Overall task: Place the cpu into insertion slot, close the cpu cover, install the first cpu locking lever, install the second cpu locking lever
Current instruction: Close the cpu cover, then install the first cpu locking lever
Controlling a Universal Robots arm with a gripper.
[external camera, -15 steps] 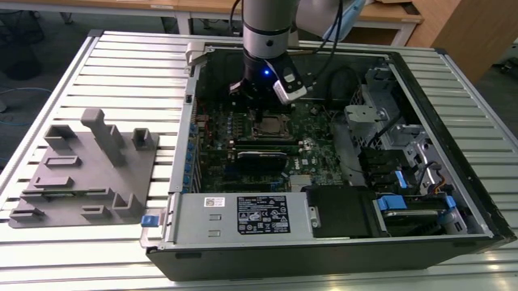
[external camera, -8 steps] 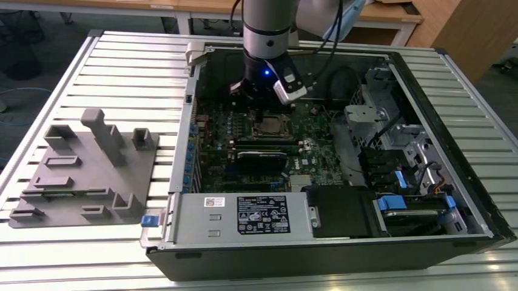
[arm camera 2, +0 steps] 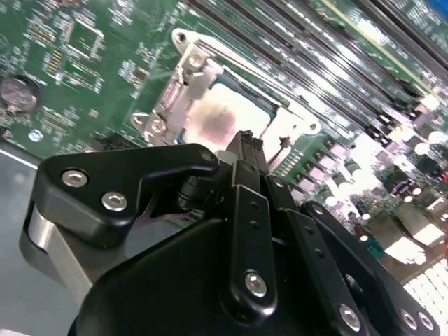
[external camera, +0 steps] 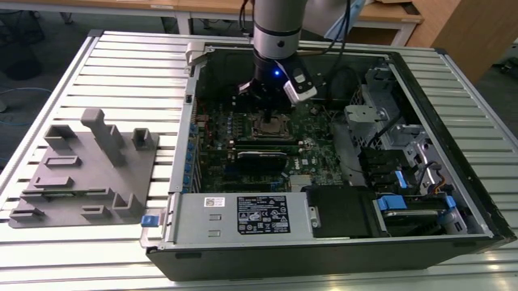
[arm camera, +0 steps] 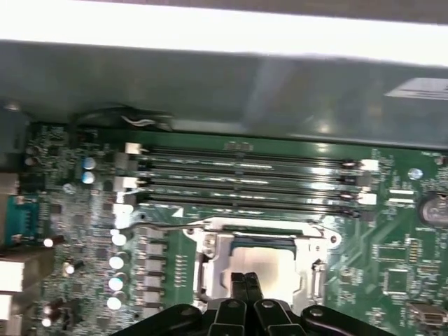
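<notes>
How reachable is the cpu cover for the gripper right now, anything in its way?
Probably yes: the gripper hangs just above the cpu cover, fingers pressed together, with nothing between them. The memory slots lie beside it, out of the path.

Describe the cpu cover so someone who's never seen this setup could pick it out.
Inside the open computer case, find the green motherboard. Beside its long black memory slots, under the gripper, lies the cpu cover: a silvery square frame, its cut-out centre showing the grey cpu.
</notes>
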